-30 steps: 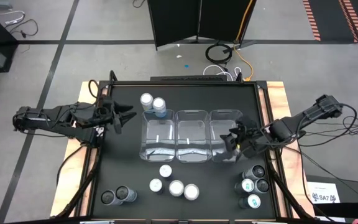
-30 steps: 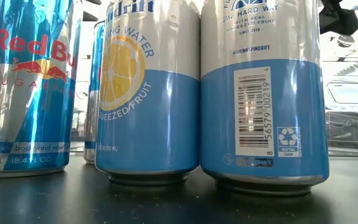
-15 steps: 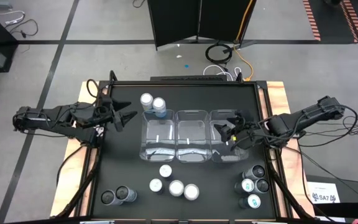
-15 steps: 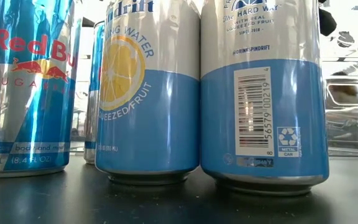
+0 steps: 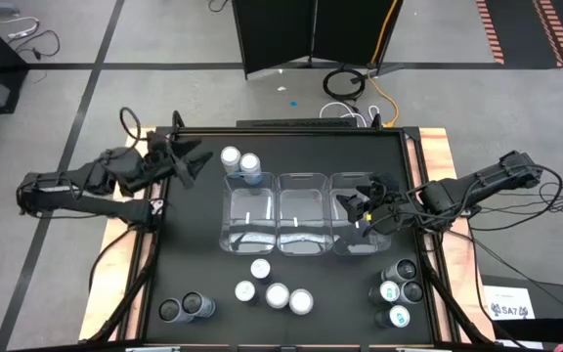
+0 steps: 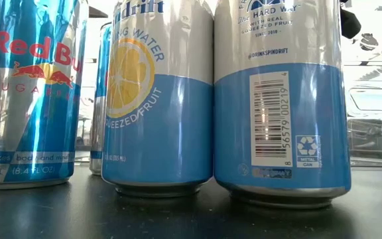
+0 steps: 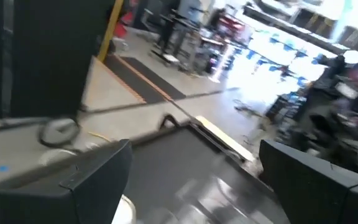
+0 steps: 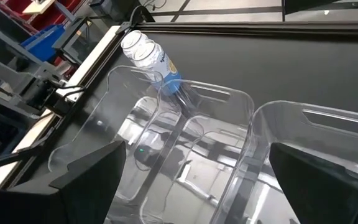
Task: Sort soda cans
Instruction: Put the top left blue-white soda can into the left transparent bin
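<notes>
At the desk's near edge, soda cans wait in three clusters: two dark cans at the left corner, four white-topped cans in the middle, and four mixed cans at the right corner. At table height the middle group shows as sparkling-water cans in pale blue beside a Red Bull can. Farther back stand three clear bins: the left bin, the middle bin and the right bin, all apparently without cans. The right claw hangs over the right bin, its fingers spread apart and holding nothing. Beyond the left bin, two silver-topped cans stand together; the left claw, fingers also apart and holding nothing, is high above the table, pointing nearly level. The risk lies there: the pair touch, so a finger closing on one may likely knock over the other, or nudge it against the bin wall. A can dropped from too high could also tip inside a bin.
</notes>
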Controlling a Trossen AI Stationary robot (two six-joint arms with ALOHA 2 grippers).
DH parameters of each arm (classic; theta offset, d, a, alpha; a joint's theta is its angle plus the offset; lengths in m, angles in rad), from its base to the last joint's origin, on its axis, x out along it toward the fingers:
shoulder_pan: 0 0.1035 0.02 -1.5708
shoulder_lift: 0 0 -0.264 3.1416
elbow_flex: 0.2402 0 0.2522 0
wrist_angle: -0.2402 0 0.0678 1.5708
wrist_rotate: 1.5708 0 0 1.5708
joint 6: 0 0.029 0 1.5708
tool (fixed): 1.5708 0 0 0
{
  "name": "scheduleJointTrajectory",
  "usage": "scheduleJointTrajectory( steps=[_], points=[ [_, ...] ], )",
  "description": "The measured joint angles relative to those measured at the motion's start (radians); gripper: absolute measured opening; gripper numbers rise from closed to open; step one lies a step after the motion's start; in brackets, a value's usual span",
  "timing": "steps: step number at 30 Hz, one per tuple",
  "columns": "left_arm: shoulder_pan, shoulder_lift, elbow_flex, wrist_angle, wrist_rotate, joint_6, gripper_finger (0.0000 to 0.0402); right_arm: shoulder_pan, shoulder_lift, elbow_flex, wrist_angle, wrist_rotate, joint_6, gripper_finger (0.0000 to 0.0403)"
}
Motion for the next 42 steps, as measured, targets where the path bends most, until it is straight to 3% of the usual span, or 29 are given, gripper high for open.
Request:
scheduleJointTrajectory(
  steps=[8, 13, 16, 21, 23, 33, 42],
  points=[
    [0.275, 0.266, 0.372, -0.296, 0.051, 0.175, 0.0363, 0.0, 0.0, 0.0, 0.001, -0.001, 0.05, 0.0389],
    [0.456, 0.45, 0.586, -0.473, 0.179, 0.31, 0.0363, 0.001, 0.0, 0.0, 0.002, -0.029, 0.071, 0.0389],
    [0.576, 0.546, 0.66, -0.574, 0.316, 0.364, 0.0363, 0.011, 0.008, 0.0, 0.002, -0.03, 0.09, 0.0389],
    [0.744, 0.66, 0.656, -0.63, 0.665, 0.4, 0.0363, 0.031, 0.039, 0.0, 0.003, -0.043, 0.107, 0.0389],
    [0.78, 0.699, 0.639, -0.631, 0.738, 0.4, 0.0363, 0.038, 0.056, 0.0, 0.003, -0.072, 0.117, 0.0389],
    [0.806, 0.863, 0.605, -0.738, 0.754, 0.487, 0.0363, 0.048, 0.14, 0.0, 0.003, -0.134, 0.123, 0.0389],
    [0.797, 0.885, 0.605, -0.729, 0.754, 0.481, 0.0363, 0.048, 0.167, 0.0, 0.002, -0.135, 0.144, 0.0389]
  ],
)
